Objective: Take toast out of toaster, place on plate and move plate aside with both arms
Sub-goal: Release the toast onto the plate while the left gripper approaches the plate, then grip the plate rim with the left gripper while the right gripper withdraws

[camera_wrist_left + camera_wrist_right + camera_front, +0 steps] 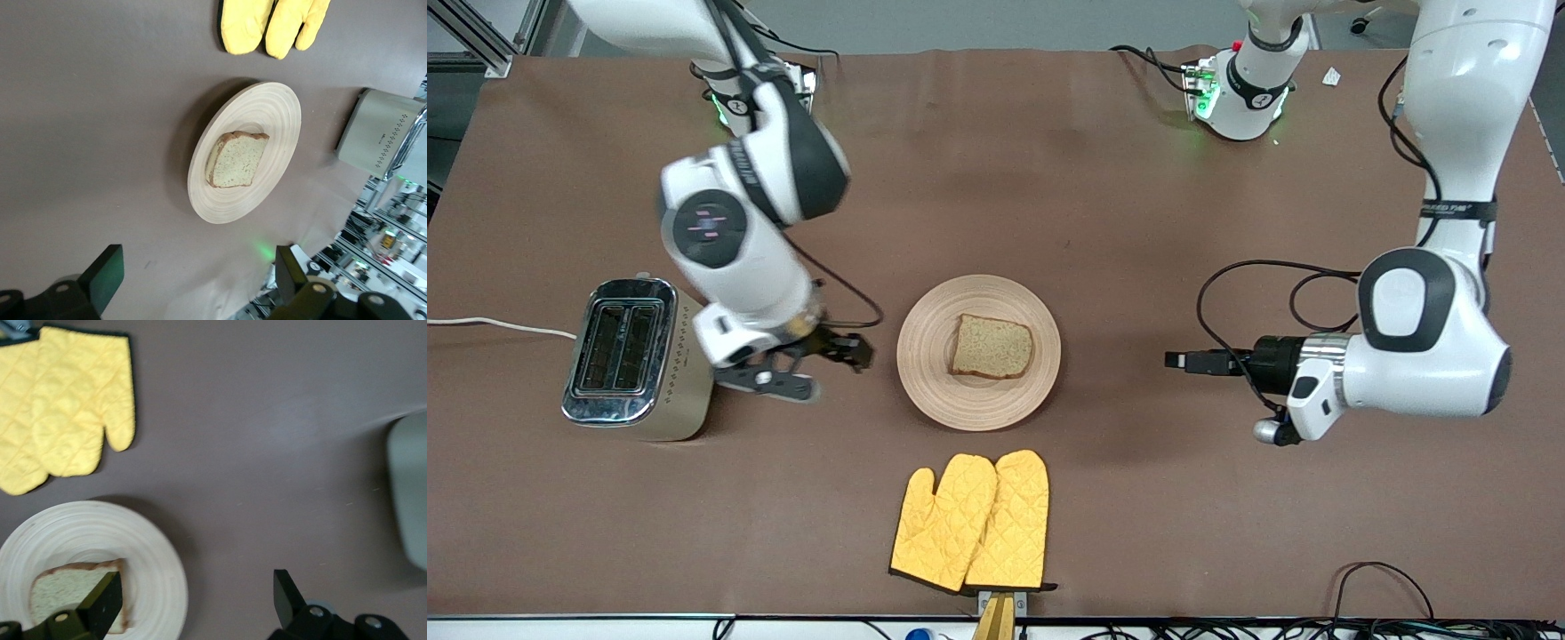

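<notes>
The toast [992,347] lies flat in the middle of the round wooden plate [925,356] at the table's centre. My right gripper [827,364] is open and empty, high over the table between the toaster [636,356] and the plate. Its wrist view shows the plate [153,567] and toast [60,593] beside one finger. My left gripper [1178,360] is open and empty, high over the bare table toward the left arm's end, apart from the plate. Its wrist view [199,277] shows the plate [267,113] and toast [237,160] ahead.
A silver two-slot toaster stands toward the right arm's end, with a white cord [498,324]. Two yellow quilted oven mitts [974,520] lie nearer the front camera than the plate. Black cables [1254,293] loop from the left arm.
</notes>
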Robot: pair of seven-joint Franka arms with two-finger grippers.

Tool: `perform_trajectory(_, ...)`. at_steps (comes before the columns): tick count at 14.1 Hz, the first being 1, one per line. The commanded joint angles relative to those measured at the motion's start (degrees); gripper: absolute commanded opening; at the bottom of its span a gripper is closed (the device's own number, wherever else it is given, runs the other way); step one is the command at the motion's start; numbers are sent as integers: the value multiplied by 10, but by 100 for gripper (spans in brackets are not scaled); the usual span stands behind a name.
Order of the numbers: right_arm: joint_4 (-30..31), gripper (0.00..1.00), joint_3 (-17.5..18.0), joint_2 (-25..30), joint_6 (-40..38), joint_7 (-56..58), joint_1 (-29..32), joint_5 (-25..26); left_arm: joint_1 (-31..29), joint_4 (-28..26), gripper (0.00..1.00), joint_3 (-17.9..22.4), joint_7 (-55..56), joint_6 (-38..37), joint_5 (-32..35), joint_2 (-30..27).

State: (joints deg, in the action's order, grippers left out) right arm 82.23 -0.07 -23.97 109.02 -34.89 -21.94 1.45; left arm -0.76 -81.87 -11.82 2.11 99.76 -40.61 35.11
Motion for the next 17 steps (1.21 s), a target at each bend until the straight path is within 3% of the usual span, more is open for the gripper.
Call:
perform_trajectory(1, 44, 100, 11, 55, -19, 69, 58, 0, 11, 3, 100, -2, -25, 11, -42, 31)
perform_trajectory(3, 89, 100, 12, 100, -20, 133, 105, 0, 20, 3, 95, -2, -64, 19, -48, 53)
perform_trajectory(7, 176, 100, 12, 207, -37, 226, 169, 0, 30, -2, 69, -5, -198, 22, -99, 108)
perform_trajectory(12, 172, 100, -1, 275, -91, 347, 249, 0, 60, -34, 55, -5, -287, 90, -144, 131)
perform_trajectory(15, 165, 100, -38, 304, -125, 350, 245, 0, 73, -51, 48, -6, -320, 130, -179, 149)
perform_trajectory(17, 162, 100, -40, 310, -139, 349, 244, 0, 88, -54, 44, -6, -330, 152, -203, 155)
